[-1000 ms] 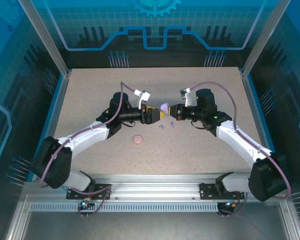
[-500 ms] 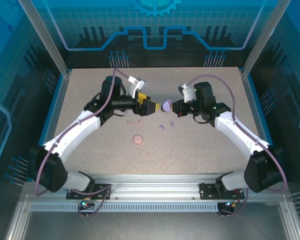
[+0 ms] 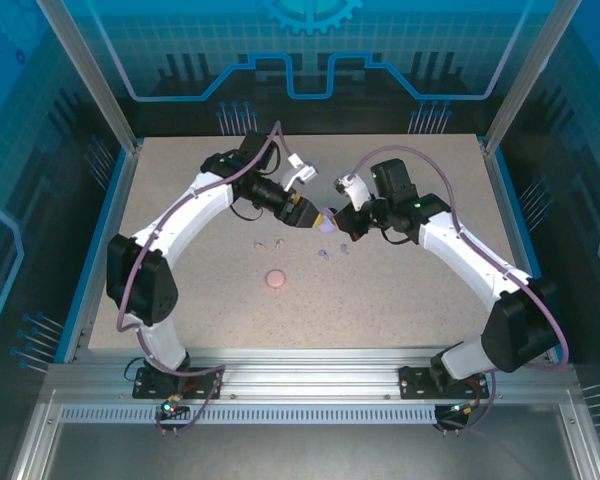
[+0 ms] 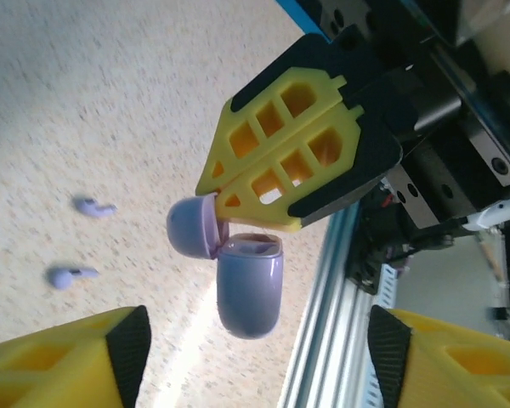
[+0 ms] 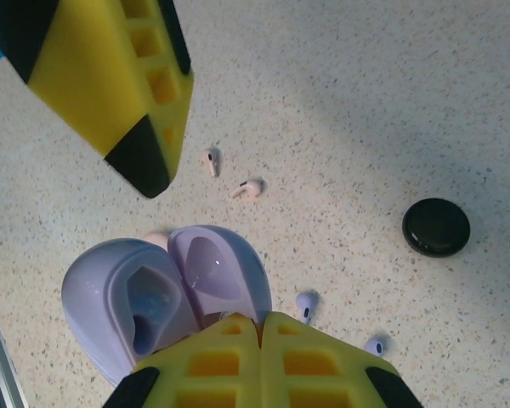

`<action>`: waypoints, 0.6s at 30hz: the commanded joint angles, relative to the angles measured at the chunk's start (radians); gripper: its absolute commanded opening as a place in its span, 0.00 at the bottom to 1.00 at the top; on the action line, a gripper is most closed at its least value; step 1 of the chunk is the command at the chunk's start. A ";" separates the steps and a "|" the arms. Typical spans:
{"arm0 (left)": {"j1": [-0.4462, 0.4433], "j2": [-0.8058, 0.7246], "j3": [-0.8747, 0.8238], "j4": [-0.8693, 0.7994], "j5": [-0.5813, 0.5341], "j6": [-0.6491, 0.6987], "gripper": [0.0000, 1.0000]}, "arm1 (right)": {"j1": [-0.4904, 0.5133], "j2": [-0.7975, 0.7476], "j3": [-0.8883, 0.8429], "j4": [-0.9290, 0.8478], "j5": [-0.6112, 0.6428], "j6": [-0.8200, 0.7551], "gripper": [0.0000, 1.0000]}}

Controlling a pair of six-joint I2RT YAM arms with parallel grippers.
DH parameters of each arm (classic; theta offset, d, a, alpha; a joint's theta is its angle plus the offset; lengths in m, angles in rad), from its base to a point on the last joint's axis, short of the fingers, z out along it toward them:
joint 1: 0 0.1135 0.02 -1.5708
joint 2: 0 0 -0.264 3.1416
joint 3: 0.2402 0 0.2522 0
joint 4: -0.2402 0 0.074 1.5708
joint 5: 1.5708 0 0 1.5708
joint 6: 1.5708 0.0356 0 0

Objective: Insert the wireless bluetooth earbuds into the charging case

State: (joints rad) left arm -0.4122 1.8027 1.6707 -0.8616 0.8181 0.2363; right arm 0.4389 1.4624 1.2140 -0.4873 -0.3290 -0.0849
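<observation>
R claw [image 5: 261, 321] was clamped on the open lavender case [image 5: 166, 293]; L claw [image 3: 307, 215] stood wide just beside it. Lavender earbuds [image 5: 306, 304] lay loose on the table [image 5: 365, 102] near that case (pink pair [image 5: 249, 189] too).

Lavender earbuds [image 4: 93, 206] blurry; left pincer [image 4: 255, 340] cut by btm edge; lavender case [image 5: 153, 297] partly behind right pincer [image 5: 261, 323].

Bare tabletop [image 3: 380, 310] along near edge, lavender case [image 3: 325, 222] (lid open) plugging the gap between left gripper [image 3: 306, 213] and right gripper [image 5: 262, 327]
</observation>
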 commanded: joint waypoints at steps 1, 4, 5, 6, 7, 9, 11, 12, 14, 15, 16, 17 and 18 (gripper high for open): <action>0.006 0.009 0.047 -0.138 0.071 0.079 0.63 | 0.015 0.016 0.033 -0.052 -0.021 -0.051 0.00; 0.005 0.024 0.054 -0.136 0.083 0.079 0.62 | 0.021 0.023 0.038 -0.044 -0.031 -0.050 0.00; 0.004 0.031 0.058 -0.138 0.088 0.080 0.61 | 0.024 0.025 0.041 -0.041 -0.034 -0.049 0.00; 0.003 0.040 0.063 -0.143 0.090 0.082 0.61 | 0.026 0.026 0.045 -0.038 -0.036 -0.049 0.00; 0.000 0.046 0.066 -0.147 0.087 0.084 0.61 | 0.027 0.029 0.048 -0.037 -0.038 -0.047 0.00; -0.004 0.055 0.065 -0.142 0.082 0.084 0.61 | 0.032 0.034 0.058 -0.037 -0.044 -0.046 0.00; -0.005 0.063 0.065 -0.135 0.081 0.084 0.60 | 0.036 0.036 0.065 -0.035 -0.048 -0.044 0.00; -0.005 0.065 0.064 -0.131 0.081 0.080 0.60 | 0.038 0.038 0.068 -0.033 -0.050 -0.042 0.00; -0.006 0.070 0.063 -0.124 0.081 0.079 0.60 | 0.040 0.039 0.071 -0.028 -0.053 -0.039 0.00; -0.007 0.074 0.063 -0.118 0.082 0.075 0.59 | 0.044 0.041 0.072 -0.026 -0.054 -0.037 0.00; -0.007 0.076 0.063 -0.113 0.082 0.073 0.58 | 0.044 0.041 0.073 -0.023 -0.054 -0.036 0.00; -0.007 0.078 0.064 -0.110 0.082 0.072 0.57 | 0.046 0.042 0.073 -0.021 -0.054 -0.035 0.00; -0.008 0.080 0.066 -0.105 0.083 0.068 0.56 | 0.048 0.044 0.073 -0.020 -0.054 -0.034 0.00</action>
State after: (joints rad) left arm -0.4152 1.8668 1.7088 -0.9634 0.8627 0.2913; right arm 0.4709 1.4902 1.2552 -0.5110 -0.3550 -0.1135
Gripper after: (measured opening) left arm 0.568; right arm 0.049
